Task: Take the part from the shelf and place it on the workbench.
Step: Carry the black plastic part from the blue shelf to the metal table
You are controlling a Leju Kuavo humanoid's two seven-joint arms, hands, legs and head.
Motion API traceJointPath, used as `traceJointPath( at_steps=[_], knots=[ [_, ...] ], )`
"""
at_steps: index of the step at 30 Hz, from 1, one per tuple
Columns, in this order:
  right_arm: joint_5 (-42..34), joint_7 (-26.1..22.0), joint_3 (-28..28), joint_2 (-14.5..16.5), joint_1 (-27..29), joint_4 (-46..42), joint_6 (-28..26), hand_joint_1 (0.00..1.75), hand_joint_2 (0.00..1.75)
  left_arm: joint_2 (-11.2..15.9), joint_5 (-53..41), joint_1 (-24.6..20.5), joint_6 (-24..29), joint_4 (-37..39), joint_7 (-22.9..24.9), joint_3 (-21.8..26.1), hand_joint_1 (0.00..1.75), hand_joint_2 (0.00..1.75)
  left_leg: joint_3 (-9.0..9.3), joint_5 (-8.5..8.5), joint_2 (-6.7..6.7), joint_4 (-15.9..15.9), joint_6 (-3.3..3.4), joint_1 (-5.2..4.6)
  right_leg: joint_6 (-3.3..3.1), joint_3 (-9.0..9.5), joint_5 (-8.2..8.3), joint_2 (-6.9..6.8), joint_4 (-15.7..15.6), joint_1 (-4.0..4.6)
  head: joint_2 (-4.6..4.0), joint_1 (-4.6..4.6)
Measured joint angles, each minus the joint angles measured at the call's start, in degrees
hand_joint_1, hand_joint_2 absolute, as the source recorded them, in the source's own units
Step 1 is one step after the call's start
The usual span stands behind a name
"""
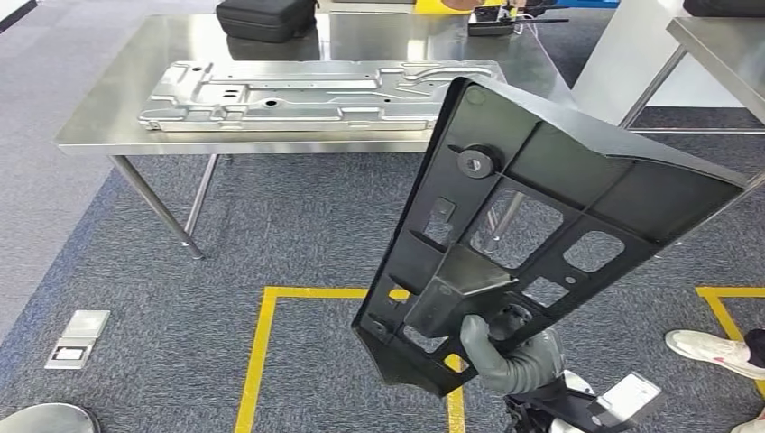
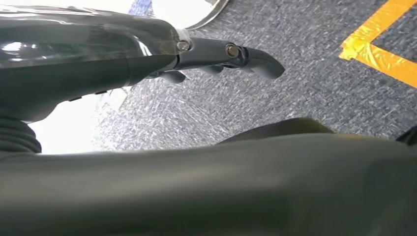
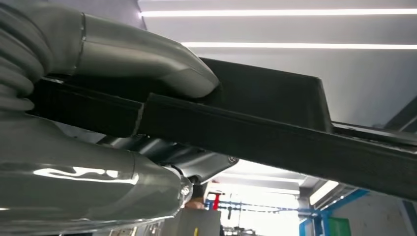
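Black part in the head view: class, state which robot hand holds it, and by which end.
The right hand grips the black part near its lower, narrower end; the wider end tilts upward.

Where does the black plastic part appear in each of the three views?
Head view: the black part fills the centre and right, tilted up, gripped at its lower end by the right hand.
Left wrist view: the part is not in it; the left hand hangs over grey carpet.
Right wrist view: the part runs as a dark bar across the picture.
Shared landmark: the right hand clamped on the part.
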Motion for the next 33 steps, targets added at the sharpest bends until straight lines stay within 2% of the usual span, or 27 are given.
traceJointPath(
  at_steps=[1, 2, 3, 4, 5, 6, 7, 8, 10, 12, 14, 15, 16, 17, 19, 20, 21, 22, 24, 26, 27, 28, 29, 30, 31, 32, 33],
  knots=[
    [0.0, 0.0, -0.1, -0.1, 0.1, 0.0, 0.0, 1.75, 1.75, 0.0, 0.0, 0.1, 0.0, 0.0, 0.0, 0.0, 0.00, 1.75, 0.59, -0.47, -0.10, 0.0, 0.14, -0.21, -0.21, -1.61, 1.52, 0.02, 0.5, 0.19, 0.00, 0.00],
    [0.0, 0.0, -0.3, -0.2, 0.2, 0.0, 0.0, 1.75, 1.75, 0.0, 0.0, 0.2, 0.0, 0.0, 0.0, 0.0, 0.00, 1.75, 1.26, -0.92, -0.22, 0.0, 0.26, -0.45, -0.58, -2.19, 4.14, 0.06, -1.2, 0.42, 0.00, 0.01],
    [0.0, 0.0, -0.3, -0.2, 0.2, 0.0, 0.0, 1.75, 1.75, 0.0, 0.0, 0.2, 0.0, 0.0, 0.0, 0.0, 0.00, 1.75, 1.96, -1.35, -0.33, 0.0, 0.36, -0.70, -1.14, -1.95, 7.20, 0.15, -4.4, 0.75, 0.00, 0.01],
    [0.0, 0.0, -0.4, -0.2, 0.2, 0.0, 0.0, 1.75, 1.75, -0.1, 0.0, 0.2, 0.0, 0.0, 0.0, 0.1, 0.00, 1.75, 2.53, -1.71, -0.40, -0.1, 0.39, -0.85, -1.97, -1.46, 9.55, 0.27, -7.2, 1.04, 0.00, -0.06],
    [0.0, 0.0, -0.4, -0.2, 0.2, -0.1, 0.0, 1.75, 1.75, -0.2, 0.0, 0.1, 0.0, 0.0, 0.0, 0.1, 0.00, 1.75, 2.86, -1.98, -0.49, -0.1, 0.30, -0.88, -2.68, -0.83, 11.03, 0.39, -9.8, 1.30, 0.00, -0.09],
    [0.0, 0.0, -0.5, -0.3, 0.3, -0.1, 0.0, 1.75, 1.75, -0.3, 0.0, 0.1, 0.0, 0.0, 0.0, 0.1, 0.00, 1.75, 2.95, -2.13, -0.55, -0.2, 0.12, -0.81, -3.24, -0.40, 11.53, 0.48, -11.3, 1.57, 0.00, -0.12],
    [0.0, 0.0, -0.5, -0.3, 0.3, -0.3, 0.0, 1.75, 1.75, -0.5, 0.0, 0.0, 0.0, 0.1, 0.0, 0.1, 0.00, 1.75, 2.91, -2.17, -0.59, -0.3, -0.12, -0.64, -3.60, -0.13, 11.33, 0.55, -12.0, 1.72, 0.00, -0.13],
    [0.0, 0.0, -0.5, -0.3, 0.3, -0.4, 0.0, 1.75, 1.75, -0.6, 0.0, 0.0, 0.0, 0.1, 0.0, 0.1, 0.00, 1.75, 2.91, -2.16, -0.65, -0.4, -0.38, -0.60, -3.68, 0.19, 11.32, 0.58, -12.9, 1.78, 0.00, -0.09],
    [0.1, -0.1, -0.6, -0.3, 0.4, -0.5, 0.0, 1.75, 1.75, -0.7, 0.0, 0.0, 0.0, 0.1, 0.1, 0.1, 0.00, 1.75, 3.00, -2.56, -0.57, -0.4, -0.90, -0.72, -3.78, 0.86, 11.63, 0.36, -14.1, 1.19, 0.00, -0.01],
    [0.2, -0.1, -0.6, -0.2, 0.4, -0.6, 0.0, 1.75, 1.75, -0.7, 0.0, 0.0, 0.1, 0.0, 0.1, 0.2, 0.00, 1.75, 1.43, -4.57, -0.32, 3.0, -2.01, -0.39, -3.67, 1.61, 11.86, -0.11, -14.9, 0.23, 0.00, -0.03],
    [0.3, -0.1, -0.7, -0.2, 0.5, -0.7, -0.1, 1.75, 1.75, -0.7, 0.1, 0.0, 0.2, 0.0, 0.1, 0.2, 0.00, 1.75, -2.17, -7.18, -0.02, 9.6, -3.45, 0.66, -3.35, 1.99, 11.60, -0.48, -15.0, -0.41, 0.00, -0.11],
    [0.3, -0.1, -0.7, -0.2, 0.6, -0.7, -0.1, 1.75, 1.75, -0.6, 0.1, 0.0, 0.2, 0.0, 0.1, 0.3, 0.00, 1.75, -3.68, -7.62, 0.10, 12.0, -4.08, 1.23, -3.06, 2.19, 11.39, -0.60, -15.0, -0.73, 0.00, -0.11],
    [0.3, -0.2, -0.8, -0.2, 0.7, -0.7, -0.1, 1.75, 1.75, -0.6, 0.1, 0.1, 0.2, 0.0, 0.2, 0.3, 0.00, 1.75, -4.35, -7.05, 0.22, 12.8, -4.66, 1.74, -2.73, 2.46, 11.14, -0.67, -15.0, -1.09, 0.00, -0.11],
    [0.4, -0.2, -1.0, -0.2, 0.8, -0.7, -0.2, 1.75, 1.75, -0.6, 0.1, 0.1, 0.2, 0.0, 0.2, 0.3, 0.00, 1.75, -3.92, -5.35, 0.38, 11.3, -5.25, 2.22, -2.30, 2.85, 10.83, -0.69, -15.0, -1.50, 0.00, -0.11],
    [0.4, -0.2, -1.3, -0.2, 0.9, -0.8, -0.3, 1.75, 1.75, -0.6, 0.1, 0.2, 0.2, 0.1, 0.2, 0.3, 0.00, 1.75, -0.92, -1.05, 0.83, 4.4, -6.40, 2.93, -1.25, 3.82, 10.02, -0.71, -15.0, -2.20, 0.00, -0.14],
    [0.4, -0.2, -1.5, -0.2, 0.8, -0.9, -0.4, 1.75, 1.75, -0.7, 0.1, 0.1, 0.1, 0.1, 0.2, 0.3, 0.00, 1.75, 0.51, 0.09, 1.02, 1.4, -6.60, 3.04, -0.69, 4.14, 9.64, -0.71, -15.0, -2.32, 0.00, -0.20],
    [0.4, -0.2, -1.7, -0.2, 0.8, -1.0, -0.5, 1.75, 1.75, -0.7, 0.1, 0.1, 0.1, 0.1, 0.2, 0.3, 0.00, 1.75, 1.26, 0.28, 1.14, -0.3, -6.44, 3.01, -0.21, 4.28, 9.40, -0.72, -15.0, -2.30, 0.00, -0.24],
    [0.5, -0.2, -1.9, -0.3, 0.9, -1.1, -0.6, 1.75, 1.75, -0.7, 0.1, 0.1, 0.1, 0.1, 0.2, 0.3, 0.00, 1.75, 1.42, -0.33, 1.16, -0.6, -6.02, 2.82, 0.20, 4.35, 9.30, -0.72, -15.1, -2.23, 0.00, -0.28],
    [0.5, -0.3, -2.1, -0.3, 0.9, -1.4, -0.6, 1.75, 1.75, -0.7, 0.1, 0.2, 0.1, 0.1, 0.2, 0.4, 0.00, 1.75, 1.46, -0.84, 1.13, -0.8, -4.70, 2.66, 0.95, 4.76, 9.22, -0.76, -15.8, -2.28, 0.00, -0.30],
    [0.6, -0.3, -2.1, -0.3, 0.8, -1.6, -0.6, 1.75, 1.75, -0.7, 0.1, 0.2, 0.1, 0.1, 0.2, 0.4, 0.00, 1.75, 1.92, -1.09, 1.11, -1.1, -3.64, 2.65, 1.31, 4.78, 8.24, -0.72, -14.9, -2.36, 0.00, -0.26],
    [0.6, -0.3, -2.2, -0.3, 0.8, -1.7, -0.6, 1.75, 1.75, -0.7, 0.1, 0.2, 0.1, 0.1, 0.2, 0.5, 0.00, 1.75, 2.21, -1.23, 1.12, -1.2, -3.14, 2.63, 1.20, 3.76, 7.02, -0.67, -12.6, -2.26, 0.00, -0.24],
    [0.6, -0.3, -2.3, -0.4, 0.8, -1.8, -0.6, 1.75, 1.75, -0.7, 0.1, 0.1, 0.1, 0.1, 0.2, 0.5, 0.00, 1.75, 2.43, -1.43, 1.13, -1.3, -2.73, 2.50, 0.94, 1.88, 5.44, -0.61, -8.9, -2.08, 0.00, -0.20],
    [0.6, -0.3, -2.4, -0.4, 0.9, -1.8, -0.6, 1.75, 1.75, -0.7, 0.1, 0.1, 0.2, 0.1, 0.2, 0.5, 0.00, 1.75, 2.62, -1.64, 1.13, -1.3, -2.38, 2.27, 0.69, -0.60, 3.88, -0.57, -4.6, -1.82, 0.00, -0.18],
    [0.6, -0.3, -2.4, -0.5, 1.0, -1.8, -0.6, 1.75, 1.75, -0.7, 0.1, 0.1, 0.1, 0.1, 0.2, 0.5, 0.00, 1.75, 2.83, -1.84, 1.10, -1.3, -2.09, 1.99, 0.46, -3.00, 2.99, -0.54, -0.9, -1.56, 0.00, -0.18],
    [0.6, -0.3, -2.5, -0.5, 1.1, -1.8, -0.6, 1.75, 1.75, -0.7, 0.1, 0.1, 0.1, 0.1, 0.2, 0.6, 0.00, 1.75, 3.10, -2.05, 1.04, -1.3, -1.87, 1.71, 0.20, -4.74, 3.17, -0.50, 1.2, -1.30, 0.00, -0.17],
    [0.6, -0.3, -2.5, -0.6, 1.1, -1.8, -0.6, 1.75, 1.75, -0.7, 0.1, 0.1, 0.1, 0.1, 0.2, 0.6, 0.00, 1.75, 3.47, -2.29, 0.95, -1.3, -1.72, 1.45, -0.15, -5.44, 4.61, -0.44, 1.1, -1.03, 0.00, -0.17],
    [0.6, -0.3, -2.5, -0.6, 1.1, -1.8, -0.6, 1.75, 1.75, -0.7, 0.1, 0.2, 0.1, 0.1, 0.2, 0.6, 0.00, 1.75, 3.96, -2.59, 0.84, -1.3, -1.67, 1.24, -0.59, -5.10, 7.11, -0.36, -1.2, -0.74, 0.00, -0.17]
  ],
)
